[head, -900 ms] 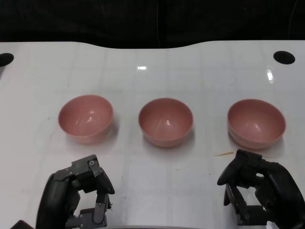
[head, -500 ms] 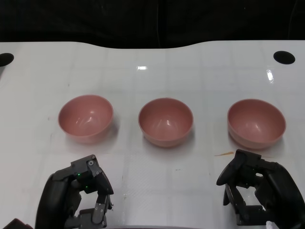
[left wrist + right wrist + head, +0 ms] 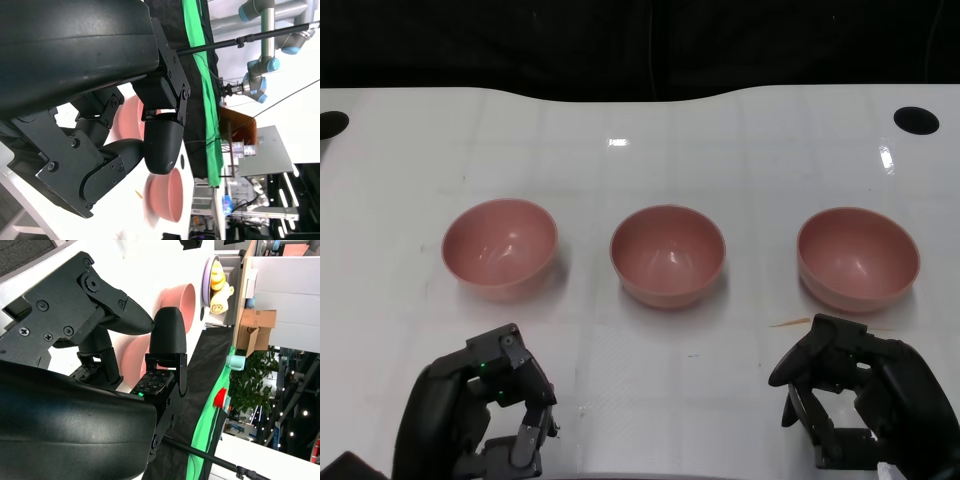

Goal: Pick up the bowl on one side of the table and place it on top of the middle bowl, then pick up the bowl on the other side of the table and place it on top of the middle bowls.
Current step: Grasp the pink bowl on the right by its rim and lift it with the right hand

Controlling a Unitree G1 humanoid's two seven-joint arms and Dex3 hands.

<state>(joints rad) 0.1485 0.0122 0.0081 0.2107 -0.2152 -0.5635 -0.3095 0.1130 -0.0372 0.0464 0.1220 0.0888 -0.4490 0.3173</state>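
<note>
- Head view shows three round pink bowls in a row across a glossy white table [image 3: 640,120]: the left bowl [image 3: 500,246], the middle bowl [image 3: 668,254] and the right bowl [image 3: 858,258]. All stand upright and well apart from one another.
- Each bowl is smooth and matte-looking, deep and hemispherical, with a thin plain rim and soft light reflections inside.
- The table surface is shiny, with faint grid lines, a bright glare spot near its far side, and a dark round hole [image 3: 916,120] near the far right corner; another hole sits at the far left edge.
- A thin orange-brown streak [image 3: 788,322] lies on the table just in front of the right bowl.
- The left hand [image 3: 485,415] is black, built of angular hard plastic segments with visible screws; it hangs at the near edge, fingers curled inward around nothing, apart from the left bowl.
- The right hand [image 3: 855,395] has the same black build, fingers likewise curled in, holding nothing, near the right bowl but not touching it.
- No readable writing or brand marks show.
</note>
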